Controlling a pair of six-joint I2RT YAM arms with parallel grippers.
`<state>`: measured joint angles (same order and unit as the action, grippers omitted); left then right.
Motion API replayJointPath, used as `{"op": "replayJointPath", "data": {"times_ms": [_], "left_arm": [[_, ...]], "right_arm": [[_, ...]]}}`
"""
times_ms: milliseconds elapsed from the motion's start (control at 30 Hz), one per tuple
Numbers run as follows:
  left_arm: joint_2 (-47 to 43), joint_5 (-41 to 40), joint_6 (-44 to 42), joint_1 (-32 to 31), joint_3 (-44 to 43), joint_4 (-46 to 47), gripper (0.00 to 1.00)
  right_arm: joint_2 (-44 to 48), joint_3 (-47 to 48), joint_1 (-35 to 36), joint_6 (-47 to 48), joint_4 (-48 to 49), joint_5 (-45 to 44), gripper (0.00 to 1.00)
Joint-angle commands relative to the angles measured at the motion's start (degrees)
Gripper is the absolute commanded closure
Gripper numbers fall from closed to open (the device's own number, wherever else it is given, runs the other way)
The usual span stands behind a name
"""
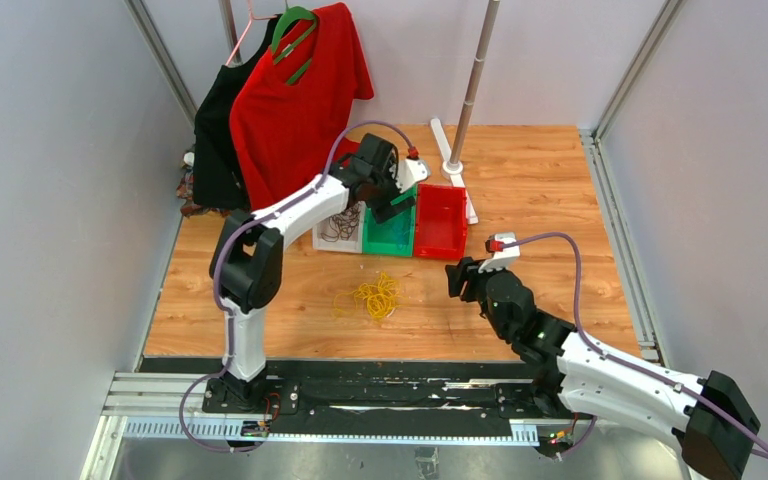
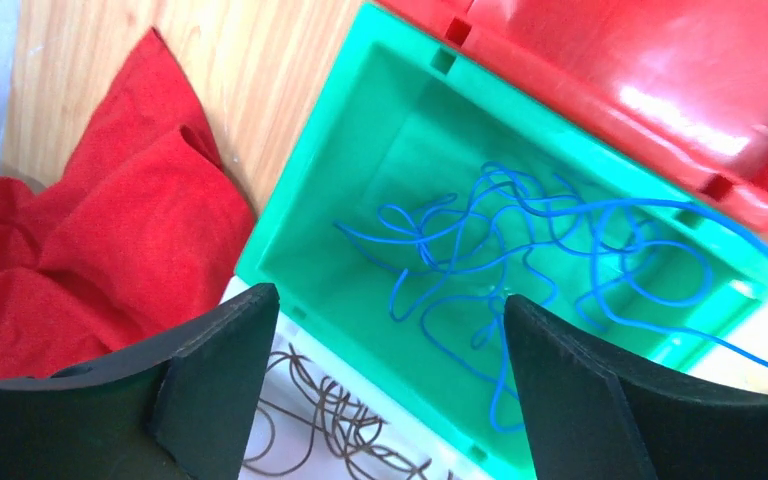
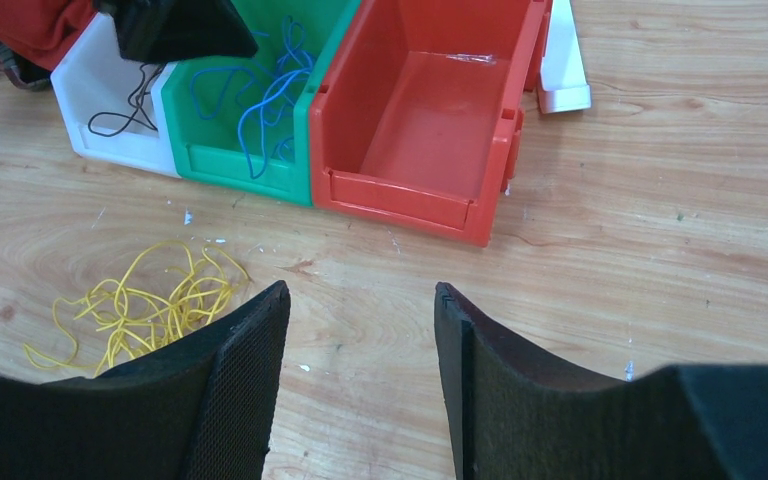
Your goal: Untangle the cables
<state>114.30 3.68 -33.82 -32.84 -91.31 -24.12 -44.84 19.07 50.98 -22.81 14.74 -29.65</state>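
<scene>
While left tool (image 2: pixel 390 335) and right tool (image 3: pixel 360 300) gape, blue cable (image 2: pixel 520 250) fills green bin (image 2: pixel 325 180).

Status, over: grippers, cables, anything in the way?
Left gripper open over green bin, blue cable inside. Right gripper open, empty. Yellow cable on table, dark cable in white bin. Nothing blocking.

Blue cable (image 2: pixel 520 250), green bin (image 2: pixel 295 205), yellow cable (image 1: pixel 375 296)
</scene>
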Motion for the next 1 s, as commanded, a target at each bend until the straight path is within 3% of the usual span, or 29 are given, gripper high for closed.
{"op": "replayJointPath", "data": {"times_ms": [0,233,400,633,767,967], "left_arm": [[-6.5,7.7,1.0,0.0,-5.7,-7.6,0.11],[-13.8,14.4,-1.3,0.0,-6.4,-21.5,0.08],[-21.6,22.7,-0.9,-0.5,7.6,-23.4,0.12],[-24.2,23.7,15.5,-4.0,20.1,-14.7,0.17],[-24.2,20.4,22.7,-5.6,24.2,-9.1,0.19],[-22.7,15.0,26.4,-5.9,27.6,-2.5,0.40]], "right_arm": [[0.7,2.6,-0.8,-0.5,-1.4,0.6,0.45],[1.0,3.9,-0.8,-0.7,-3.9,1.1,0.45],[1.7,4.0,-0.7,-1.4,-5.3,2.0,0.46],[2.3,3.5,-0.8,-2.1,-6.1,2.3,0.47],[2.5,3.7,-0.8,-2.2,-6.4,2.2,0.47],[2.4,3.6,-0.8,-2.5,-6.0,2.5,0.48]]}}
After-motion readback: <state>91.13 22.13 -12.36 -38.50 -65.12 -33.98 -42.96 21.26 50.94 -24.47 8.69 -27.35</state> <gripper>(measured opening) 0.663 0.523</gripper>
